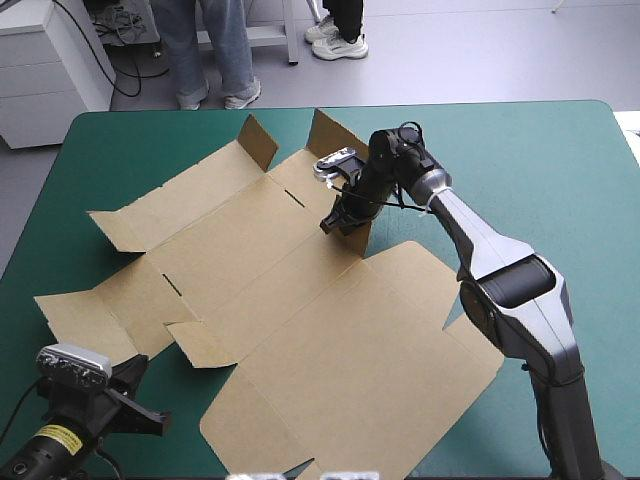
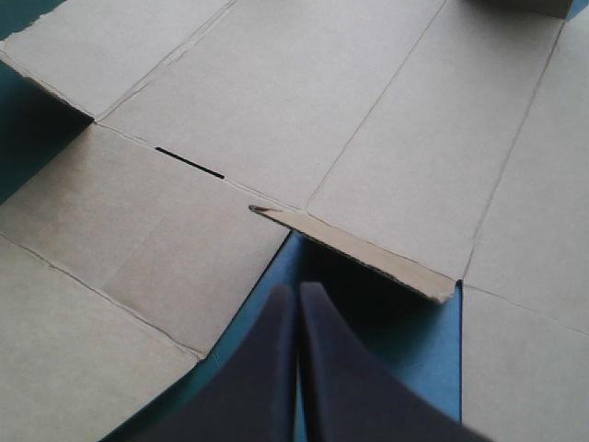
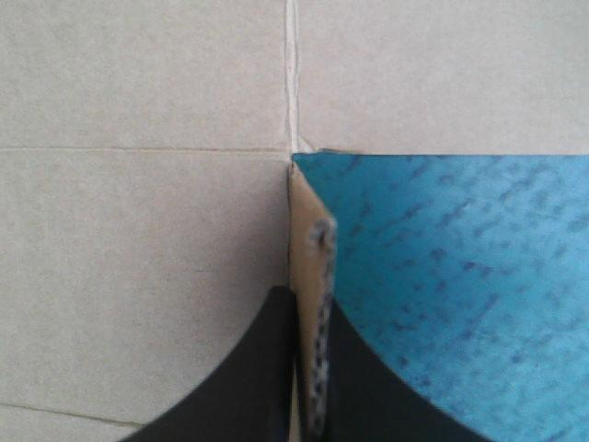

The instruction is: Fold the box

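High view: the brown box lies as a cut sheet, mostly flat, across the middle of the teal-green surface, with its left flaps reaching toward the left edge. Two flaps stand raised along the sheet's far side. The right gripper is clamped on the near end of the taller raised flap. The left gripper hangs near the surface's near-left corner, just beside the sheet.

Left wrist view: the left gripper has its black fingers pressed together in one point and holds nothing. It sits over bare teal-green cover in a notch of the sheet. Ahead of it a narrow flap tilts up, and a dark slot is cut along a crease.

Right wrist view: the right gripper is all but closed on the thin edge of the upright flap. Flat board lies on one side and the cover on the other.
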Motion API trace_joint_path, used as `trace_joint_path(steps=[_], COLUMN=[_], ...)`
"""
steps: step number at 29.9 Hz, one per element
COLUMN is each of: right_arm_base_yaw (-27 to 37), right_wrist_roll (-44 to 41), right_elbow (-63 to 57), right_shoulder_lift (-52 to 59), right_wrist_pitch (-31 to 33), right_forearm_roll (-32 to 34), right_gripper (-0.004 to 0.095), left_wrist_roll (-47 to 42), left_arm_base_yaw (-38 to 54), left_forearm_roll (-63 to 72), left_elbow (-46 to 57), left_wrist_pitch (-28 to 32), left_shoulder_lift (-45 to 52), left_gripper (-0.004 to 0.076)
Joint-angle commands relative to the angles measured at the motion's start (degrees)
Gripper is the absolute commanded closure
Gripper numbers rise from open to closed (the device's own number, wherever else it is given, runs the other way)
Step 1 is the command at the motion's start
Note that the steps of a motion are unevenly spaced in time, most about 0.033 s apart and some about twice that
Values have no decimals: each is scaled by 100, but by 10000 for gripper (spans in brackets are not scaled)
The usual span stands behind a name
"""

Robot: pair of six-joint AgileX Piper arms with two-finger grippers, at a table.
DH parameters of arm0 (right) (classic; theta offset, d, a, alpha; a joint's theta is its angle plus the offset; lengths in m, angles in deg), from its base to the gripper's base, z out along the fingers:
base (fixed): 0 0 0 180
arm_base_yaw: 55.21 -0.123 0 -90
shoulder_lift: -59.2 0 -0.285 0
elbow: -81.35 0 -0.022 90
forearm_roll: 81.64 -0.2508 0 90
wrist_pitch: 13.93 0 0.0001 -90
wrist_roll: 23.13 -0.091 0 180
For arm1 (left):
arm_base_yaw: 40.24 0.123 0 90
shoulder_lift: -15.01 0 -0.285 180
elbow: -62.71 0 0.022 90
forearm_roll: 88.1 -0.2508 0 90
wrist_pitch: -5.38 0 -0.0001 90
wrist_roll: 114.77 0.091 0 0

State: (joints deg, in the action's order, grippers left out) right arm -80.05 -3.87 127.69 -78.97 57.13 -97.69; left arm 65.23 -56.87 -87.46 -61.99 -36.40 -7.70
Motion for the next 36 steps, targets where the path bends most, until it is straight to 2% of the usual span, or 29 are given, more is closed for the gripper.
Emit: trace_joint_path(steps=[1,3,8,16,18,26,36], right_arm_base_yaw=[29,29,29,29,29,-143,-1019], right_wrist_roll=[23,160,1223,1815,2123,2934,3991], right_elbow=[160,160,160,160,160,160,160], right_shoulder_lift=[387,387,436,631,684,735,735], right_wrist_pitch=[64,64,64,73,73,73,73], right_forearm_roll=[70,70,226,1356,1460,1212,1294], right_gripper=[924,924,924,924,926,926,926], left_wrist_roll=[0,0,0,-32,0,0,-32], left_arm_base_yaw=[-19,-19,-19,-19,-19,-19,-19], left_forearm_roll=[14,14,14,14,14,14,14], left_elbow=[-139,-139,-139,-139,-139,-139,-139], left_wrist_pitch=[382,382,382,382,382,382,393], left_shoulder_lift=[-61,-61,-61,-61,-61,-61,-61], left_gripper=[732,732,732,732,732,732,732])
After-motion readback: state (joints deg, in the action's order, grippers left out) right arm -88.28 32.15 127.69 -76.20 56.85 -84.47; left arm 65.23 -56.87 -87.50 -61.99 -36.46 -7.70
